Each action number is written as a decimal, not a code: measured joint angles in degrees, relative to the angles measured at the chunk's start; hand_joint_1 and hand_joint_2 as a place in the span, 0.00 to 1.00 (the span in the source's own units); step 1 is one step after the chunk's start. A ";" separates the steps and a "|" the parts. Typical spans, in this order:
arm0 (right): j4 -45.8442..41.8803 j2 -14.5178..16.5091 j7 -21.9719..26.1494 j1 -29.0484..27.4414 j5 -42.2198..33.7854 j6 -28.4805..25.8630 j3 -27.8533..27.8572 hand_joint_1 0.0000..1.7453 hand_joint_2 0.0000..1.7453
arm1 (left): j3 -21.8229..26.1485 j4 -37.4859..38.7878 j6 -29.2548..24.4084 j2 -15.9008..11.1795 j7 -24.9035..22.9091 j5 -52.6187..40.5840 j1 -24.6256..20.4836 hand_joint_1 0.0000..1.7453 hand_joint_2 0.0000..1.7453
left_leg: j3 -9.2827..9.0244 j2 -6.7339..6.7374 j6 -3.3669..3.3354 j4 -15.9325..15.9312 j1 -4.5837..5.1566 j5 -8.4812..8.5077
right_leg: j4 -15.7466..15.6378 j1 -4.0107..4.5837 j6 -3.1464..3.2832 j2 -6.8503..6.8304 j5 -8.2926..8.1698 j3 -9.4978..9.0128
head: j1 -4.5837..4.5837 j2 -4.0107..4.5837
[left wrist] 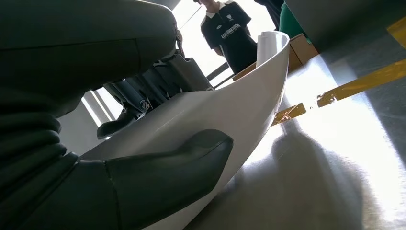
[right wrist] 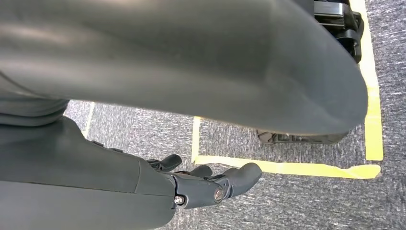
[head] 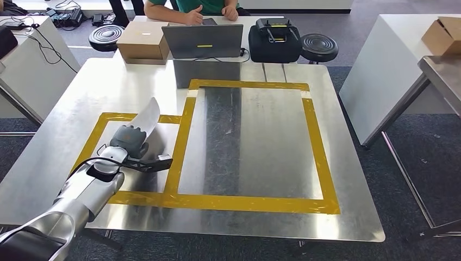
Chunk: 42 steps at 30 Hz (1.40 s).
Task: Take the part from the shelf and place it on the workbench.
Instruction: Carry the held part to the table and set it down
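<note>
My left hand (head: pixel 129 140) grasps the white curved part (head: pixel 148 118), thumb (left wrist: pixel 167 175) on one face and fingers (left wrist: pixel 143 96) on the other, over the smaller yellow-taped rectangle (head: pixel 103 120) at the left of the steel workbench (head: pixel 261 141). Whether the part touches the surface, I cannot tell. My right hand (right wrist: pixel 206 184) hangs above grey carpet (right wrist: pixel 306 201), fingers loosely curled, holding nothing.

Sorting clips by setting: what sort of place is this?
Likely a robotics lab or workshop: a steel workbench marked with yellow tape, and a person at a laptop beyond it.
</note>
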<state>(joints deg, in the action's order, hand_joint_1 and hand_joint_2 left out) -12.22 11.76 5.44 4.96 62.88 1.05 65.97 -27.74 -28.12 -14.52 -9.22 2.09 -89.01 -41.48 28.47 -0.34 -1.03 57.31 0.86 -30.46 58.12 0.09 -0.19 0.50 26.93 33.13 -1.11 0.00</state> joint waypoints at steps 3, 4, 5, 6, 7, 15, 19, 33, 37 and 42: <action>-0.01 0.00 0.14 0.03 -0.07 0.00 0.00 0.00 0.00 | 1.61 -3.13 1.15 -0.09 -0.46 -0.63 2.01 1.00 1.00 | -0.01 -0.02 0.00 0.00 0.00 0.00 | 0.00 0.00 0.00 -0.03 0.00 -0.02 | 0.00 0.00; -0.01 0.00 0.12 0.04 -0.13 0.00 0.01 0.00 0.00 | 2.10 -4.05 1.45 -0.12 -0.49 -0.74 2.57 1.00 1.00 | -0.01 -0.02 0.00 0.00 0.00 0.00 | 0.00 0.00 0.00 -0.03 0.00 -0.02 | 0.00 0.00; -0.01 0.00 0.08 0.03 -0.20 0.00 0.01 0.00 0.00 | 2.49 -4.87 1.70 -0.15 -0.49 -0.79 3.05 1.00 1.00 | -0.01 -0.02 0.00 0.00 0.00 0.00 | 0.00 0.00 0.00 -0.03 0.00 -0.02 | 0.00 0.00; 0.00 0.00 0.01 0.03 -0.28 0.00 0.03 0.00 0.00 | 2.80 -5.60 1.92 -0.16 -0.49 -0.80 3.46 1.00 1.00 | -0.02 -0.02 0.00 0.00 0.00 0.00 | 0.00 0.00 0.00 -0.03 0.00 -0.03 | 0.00 0.00; 0.00 0.00 -0.06 0.04 -0.37 0.00 0.06 0.00 0.00 | 3.05 -6.19 2.06 -0.18 -0.48 -0.81 3.79 1.00 1.00 | -0.02 -0.02 0.00 0.00 -0.01 0.00 | 0.00 0.00 0.00 -0.03 0.00 -0.03 | 0.00 0.00; -0.01 -0.02 -0.83 0.04 -0.57 0.00 0.74 0.00 0.00 | 3.76 -8.25 2.96 -0.55 -0.73 -0.82 4.76 1.00 1.00 | -0.05 -0.01 0.00 0.00 -0.01 0.00 | 0.00 0.00 0.00 -0.03 0.00 -0.06 | 0.00 0.00; 0.00 -0.02 -0.83 0.04 -0.62 0.00 0.90 0.00 0.00 | 3.76 -8.25 2.98 -0.67 -1.15 -0.82 4.76 1.00 1.00 | -0.05 -0.02 0.00 0.00 -0.01 0.00 | 0.00 0.00 0.00 -0.03 0.00 -0.06 | 0.00 0.00; -0.01 -0.02 -0.09 0.00 -1.03 0.00 1.32 0.00 0.00 | 3.70 -8.58 3.39 -0.81 -2.11 -0.82 4.83 1.00 1.00 | -0.05 -0.02 0.00 0.00 -0.01 0.00 | 0.00 0.01 0.00 -0.03 0.00 -0.05 | 0.00 0.00; -0.02 -0.02 -0.08 0.00 -0.98 0.00 1.34 0.00 0.00 | 3.56 -8.55 3.32 -0.79 -2.22 -0.82 4.78 1.00 1.00 | -0.05 -0.02 0.00 0.00 -0.01 0.00 | 0.00 0.01 0.00 -0.03 0.00 -0.05 | 0.00 0.00; -0.01 -0.02 -0.55 0.00 -0.77 0.00 1.35 0.00 0.00 | 3.49 -8.57 2.25 -0.80 -3.21 -0.82 4.93 1.00 1.00 | -0.05 -0.02 0.00 0.00 0.00 0.00 | 0.00 0.00 0.00 -0.03 0.00 -0.05 | 0.00 0.00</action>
<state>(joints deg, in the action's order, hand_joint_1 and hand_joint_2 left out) -12.22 11.74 4.89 4.96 62.12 1.05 67.32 -24.25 -36.69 -12.27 -10.02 -1.12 -89.83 -36.55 28.43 -0.36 -1.02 57.31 0.86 -30.46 58.12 0.09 -0.19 0.47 26.93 33.08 -1.11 0.00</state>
